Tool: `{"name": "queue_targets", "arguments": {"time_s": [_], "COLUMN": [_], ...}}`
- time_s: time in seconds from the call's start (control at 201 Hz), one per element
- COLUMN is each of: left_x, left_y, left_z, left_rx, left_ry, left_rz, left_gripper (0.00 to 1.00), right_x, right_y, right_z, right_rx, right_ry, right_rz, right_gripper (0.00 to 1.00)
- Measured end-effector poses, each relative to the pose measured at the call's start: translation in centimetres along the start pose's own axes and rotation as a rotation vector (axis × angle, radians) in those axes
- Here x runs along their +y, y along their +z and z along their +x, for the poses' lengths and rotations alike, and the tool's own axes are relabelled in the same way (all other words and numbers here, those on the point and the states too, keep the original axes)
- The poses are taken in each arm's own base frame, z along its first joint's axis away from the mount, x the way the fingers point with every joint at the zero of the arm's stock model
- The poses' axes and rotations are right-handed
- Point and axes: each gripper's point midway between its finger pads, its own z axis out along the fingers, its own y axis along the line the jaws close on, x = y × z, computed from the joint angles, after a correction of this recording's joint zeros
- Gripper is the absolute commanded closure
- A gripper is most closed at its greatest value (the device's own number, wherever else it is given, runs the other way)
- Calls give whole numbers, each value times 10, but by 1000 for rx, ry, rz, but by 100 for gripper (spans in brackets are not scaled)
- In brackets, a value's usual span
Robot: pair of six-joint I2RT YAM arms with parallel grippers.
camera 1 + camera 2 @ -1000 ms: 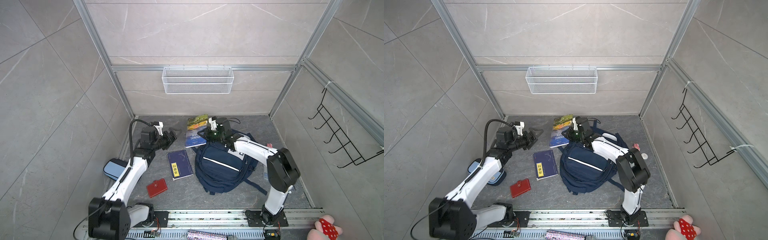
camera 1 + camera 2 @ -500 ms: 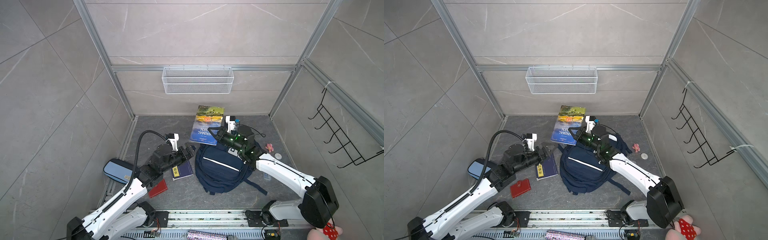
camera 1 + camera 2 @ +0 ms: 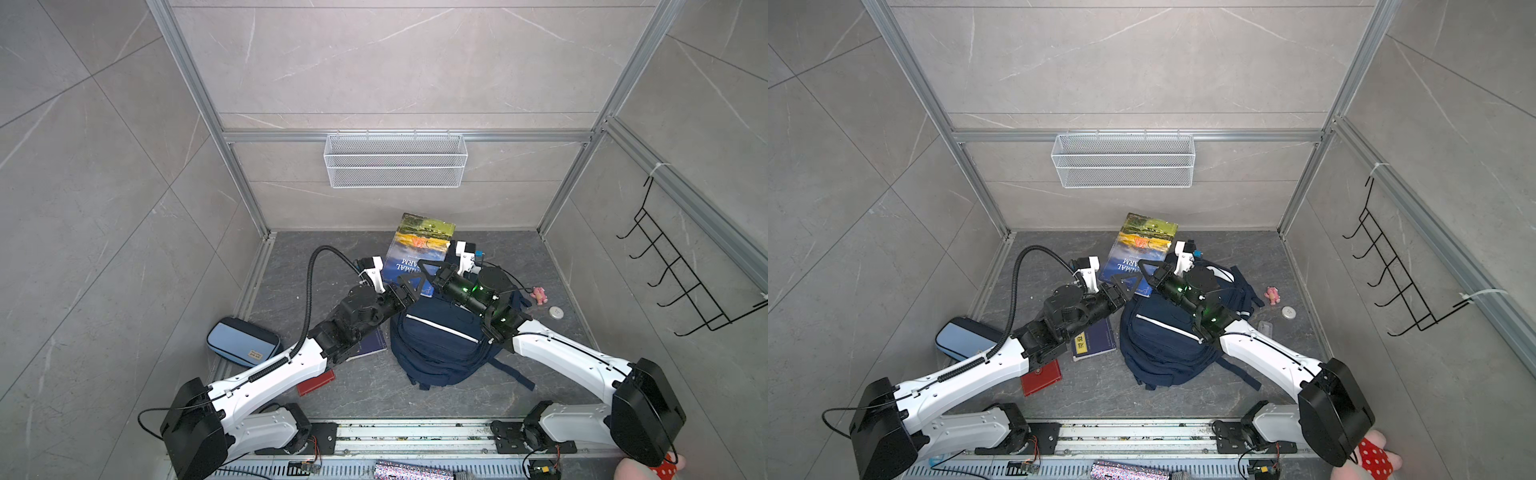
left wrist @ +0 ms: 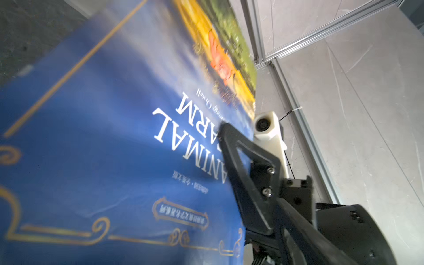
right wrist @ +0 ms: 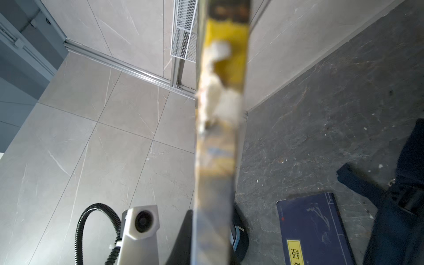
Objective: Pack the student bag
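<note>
Navy, white-striped student bag point(image 3: 436, 349), slumped and rumpled, right fingers point(image 4: 231, 160) clamping book point(image 3: 419, 245), left fingers point(image 3: 1125, 291) apart

Animal Farm book point(image 3: 419, 245) tilted up near back wall point(image 3: 395, 75); white wire basket point(image 3: 395, 160) on back wall; black hook rack point(image 3: 681, 282) on right wall point(image 3: 715, 124); light-blue pencil case point(image 3: 241, 340), red notebook point(image 3: 1040, 378), navy notebook point(image 3: 1100, 336) with yellow label on table point(image 3: 324, 253); pink toy point(image 3: 539, 294) near white disc point(image 3: 555, 312)

Glossy book point(image 3: 419, 249), cloth student bag point(image 3: 436, 345)
</note>
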Motion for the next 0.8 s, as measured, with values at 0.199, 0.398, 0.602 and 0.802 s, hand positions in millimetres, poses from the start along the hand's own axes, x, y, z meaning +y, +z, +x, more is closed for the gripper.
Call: {"name": "queue_targets", "arguments": {"time_s": [0.199,0.398,0.602,0.802], "left_x": [-9,-13,-6,-5], "left_y": [-1,5,20,25], "left_z": [-12,-17,-11,-7], "left_rx": [-64,-98,-91,-75], "left_ry": [-3,-1,36,41], "left_rz": [29,56,45,54], "left_gripper": [29,36,87,100], "right_x": [10,14,3,1], "right_y": [-1,-4,-7,-13], "right_z": [-5,-8,-3,-7], "right_rx": [-25,-49,-45,-71], "right_ry": [8,23,39,50], "right_rz": [-43,-85,-79,-81], "right_gripper": [100,100,100,99]}}
